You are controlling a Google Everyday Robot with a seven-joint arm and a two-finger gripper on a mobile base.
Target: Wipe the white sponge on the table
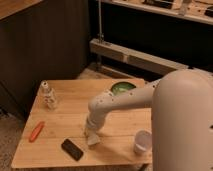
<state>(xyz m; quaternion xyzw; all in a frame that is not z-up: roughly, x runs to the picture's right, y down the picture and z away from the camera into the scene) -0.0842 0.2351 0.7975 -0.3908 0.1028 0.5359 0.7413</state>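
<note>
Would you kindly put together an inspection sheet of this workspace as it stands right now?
Surface: the table, light wood planks, low and rectangular.
Job's things: the white sponge lies on the table near its front edge, directly under the gripper.
Clutter: black rectangular object left of the sponge; orange stick near the left edge; small white bottle-like figure at the back left; green bowl at the back; whitish cup at the front right.
Grippers: the gripper is down at the sponge.
Cables: nothing seen.
Surroundings: dark wall panels behind the table; a metal rail at the back right.
</note>
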